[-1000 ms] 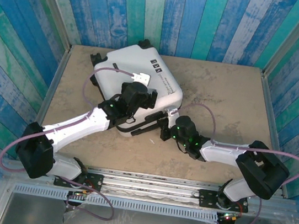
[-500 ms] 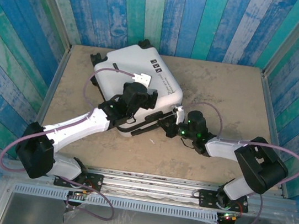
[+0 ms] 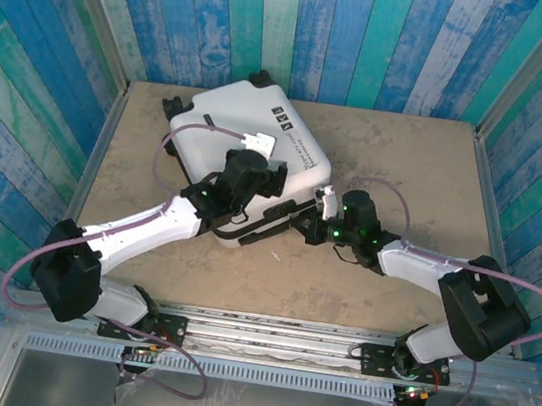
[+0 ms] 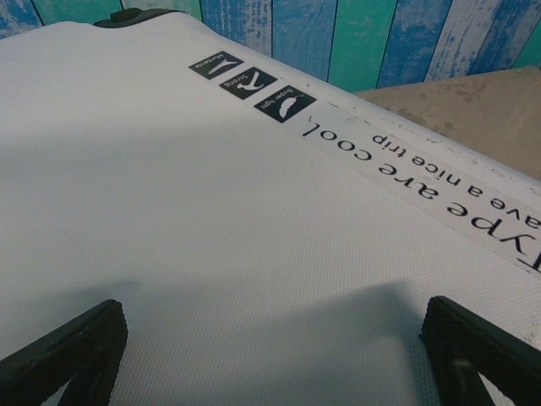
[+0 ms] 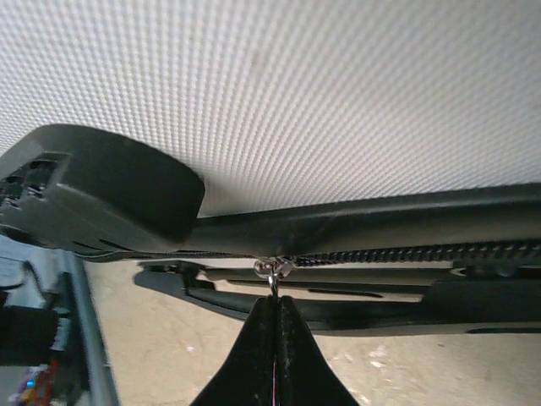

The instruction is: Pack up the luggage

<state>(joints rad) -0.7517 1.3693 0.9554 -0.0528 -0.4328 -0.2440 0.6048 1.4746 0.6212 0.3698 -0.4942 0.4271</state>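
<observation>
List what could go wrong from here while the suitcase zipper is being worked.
1. The right gripper pinches only the tip of the small zipper pull, so it may slip free under tension.
2. The left gripper is open over the luggage shell and clamps nothing, so a hard tug might drag the case across the table.

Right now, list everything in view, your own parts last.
large hard-shell white suitcase: one, white with black trim, flat on the table's far left.
small square black labels: three, black, on the shell.
small silver metal zipper pull: one, silver, at the suitcase's side seam.
sandy flat table: one, beige, under everything.
painted plank walls: three, blue and teal, around the table.
left gripper: one, black, open over the shell.
right gripper: one, black, shut on the zipper pull.
</observation>
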